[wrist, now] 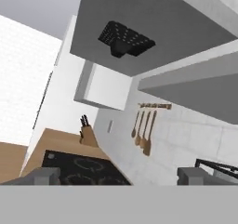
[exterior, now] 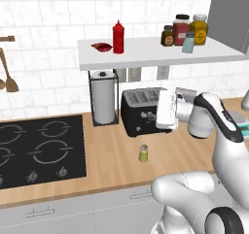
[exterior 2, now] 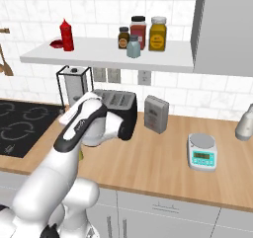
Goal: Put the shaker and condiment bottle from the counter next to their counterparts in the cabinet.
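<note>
On the table (exterior: 112, 150) in front of the toaster (exterior: 141, 110), the shaker (exterior: 143, 153) stands upright below the raised claw (wrist: 116, 175), whose fingers are spread and empty, aimed leftward over the hob (exterior: 39, 148).

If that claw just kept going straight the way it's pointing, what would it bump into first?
Probably nothing nearby: the gripper points sideways over the black hob, toward the hanging wooden utensils on the tiled wall and the far knife block. Depth is unclear.
</note>
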### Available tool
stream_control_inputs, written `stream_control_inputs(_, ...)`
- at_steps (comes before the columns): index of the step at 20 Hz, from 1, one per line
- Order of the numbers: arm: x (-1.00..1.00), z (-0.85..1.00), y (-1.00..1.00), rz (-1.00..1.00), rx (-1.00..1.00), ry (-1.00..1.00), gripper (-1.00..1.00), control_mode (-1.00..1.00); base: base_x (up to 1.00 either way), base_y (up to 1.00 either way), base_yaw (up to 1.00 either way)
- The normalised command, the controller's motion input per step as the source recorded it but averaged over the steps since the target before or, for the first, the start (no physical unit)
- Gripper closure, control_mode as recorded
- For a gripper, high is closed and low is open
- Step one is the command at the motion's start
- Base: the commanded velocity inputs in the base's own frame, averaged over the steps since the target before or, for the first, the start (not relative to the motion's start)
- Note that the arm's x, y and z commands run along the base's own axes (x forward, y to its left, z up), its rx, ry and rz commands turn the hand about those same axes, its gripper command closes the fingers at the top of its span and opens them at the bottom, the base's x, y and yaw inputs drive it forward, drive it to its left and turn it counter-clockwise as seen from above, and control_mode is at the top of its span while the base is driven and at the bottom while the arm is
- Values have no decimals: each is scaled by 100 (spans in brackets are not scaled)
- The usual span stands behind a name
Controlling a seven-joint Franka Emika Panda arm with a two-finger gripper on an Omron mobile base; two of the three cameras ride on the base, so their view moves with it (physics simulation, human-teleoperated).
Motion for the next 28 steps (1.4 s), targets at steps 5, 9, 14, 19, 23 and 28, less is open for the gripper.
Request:
stream_control_inputs(5, -3, -62, -4, 14, -6, -1, -100, -100, 0, 0, 0)
stream_control_inputs(9, -19, -71, -12, 10, 0, -3, -100, -100, 0, 0, 0)
stream_control_inputs(14, -22, -61, -15, 6, 0, -3, -100, -100, 0, 0, 0)
stream_control_inputs(19, -9, -59, -2, 3, 0, 0, -100, -100, 0, 0, 0)
stream_control_inputs(23, 0, -66, 0, 3, -5, 2, -100, -100, 0, 0, 0)
stream_control_inputs(28, 0, -37, 0, 8, -14, 13, -100, -100, 0, 0, 0)
